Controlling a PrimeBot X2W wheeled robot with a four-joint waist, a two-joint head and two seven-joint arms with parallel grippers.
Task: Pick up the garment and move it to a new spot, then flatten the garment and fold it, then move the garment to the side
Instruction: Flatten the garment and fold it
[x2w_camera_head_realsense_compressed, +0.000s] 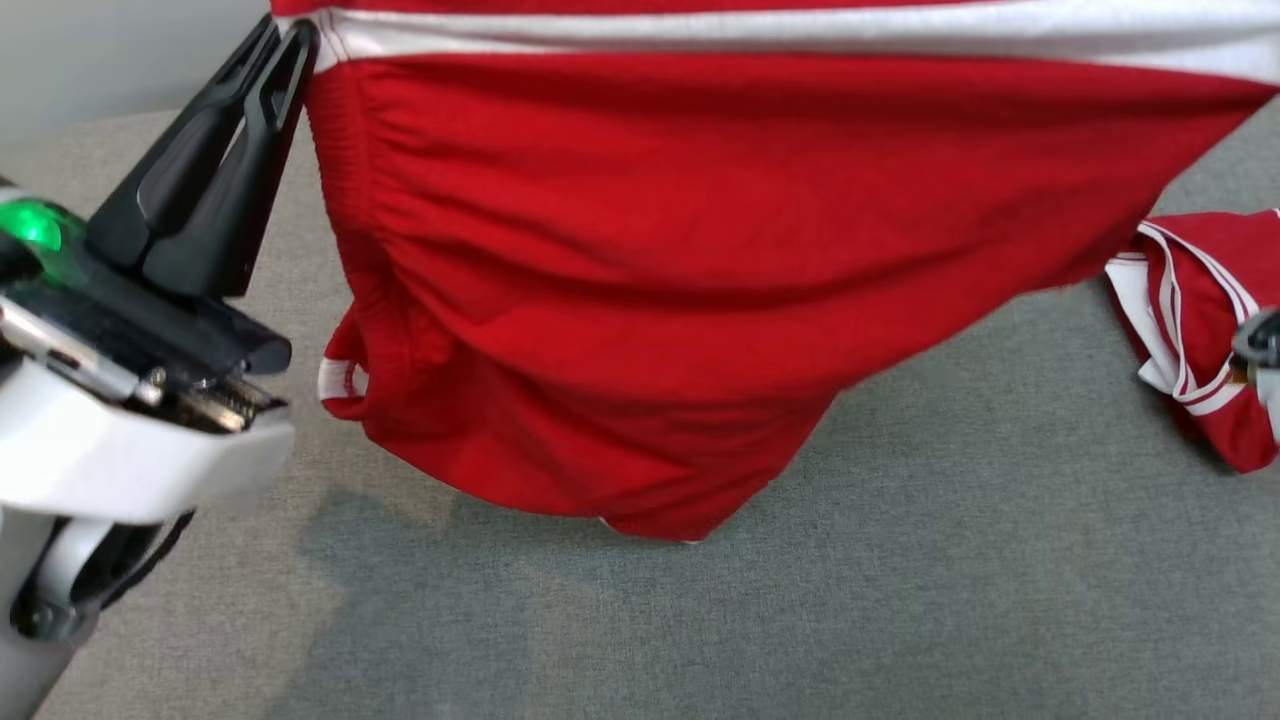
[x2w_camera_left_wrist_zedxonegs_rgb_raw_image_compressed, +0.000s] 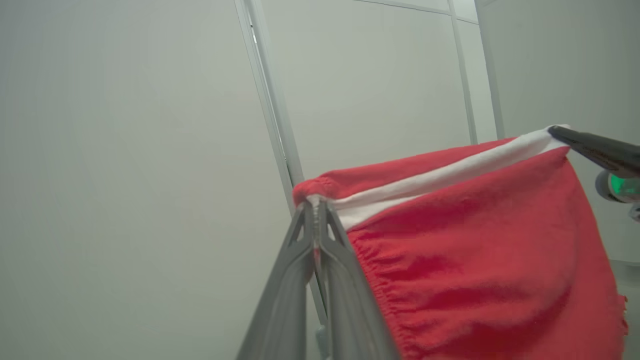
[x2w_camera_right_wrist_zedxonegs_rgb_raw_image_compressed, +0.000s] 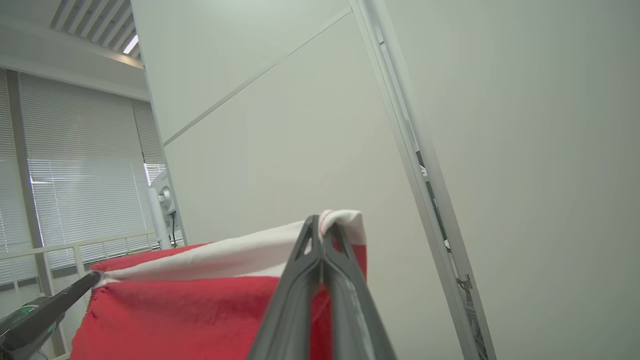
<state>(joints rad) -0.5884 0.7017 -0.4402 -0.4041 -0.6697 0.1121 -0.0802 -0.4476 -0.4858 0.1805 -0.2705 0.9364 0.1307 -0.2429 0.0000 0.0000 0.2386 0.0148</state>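
Red cloth with a white band along its top edge, the garment (x2w_camera_head_realsense_compressed: 650, 250) hangs in the air, stretched wide between the two grippers above a grey woven tabletop (x2w_camera_head_realsense_compressed: 900, 600); its body droops in soft folds, deepest toward the left, and its lowest point hangs over its own shadow on the tabletop, though I cannot tell whether it touches. The left gripper (x2w_camera_head_realsense_compressed: 283, 40) rises at the left of the head view, its long dark fingers pressed together and clamped on the garment's top left corner; the left wrist view shows the gathered red edge and the white band pinched right at the tips. The right gripper (x2w_camera_right_wrist_zedxonegs_rgb_raw_image_compressed: 322, 222) has its jaws together as well, clamped on the top right corner, with a small fold of white band standing up above the tips; the white band runs taut from one grip to the other. A green light (x2w_camera_head_realsense_compressed: 35, 225) glows on the left wrist housing. At the far right of the tabletop lies a crumpled bundle of red cloth with white stripes (x2w_camera_head_realsense_compressed: 1190, 330); I cannot tell whether it belongs to the held garment. Pale wall panels (x2w_camera_left_wrist_zedxonegs_rgb_raw_image_compressed: 125, 150) stand behind the cloth, and window blinds (x2w_camera_right_wrist_zedxonegs_rgb_raw_image_compressed: 75, 200) show in the right wrist view.
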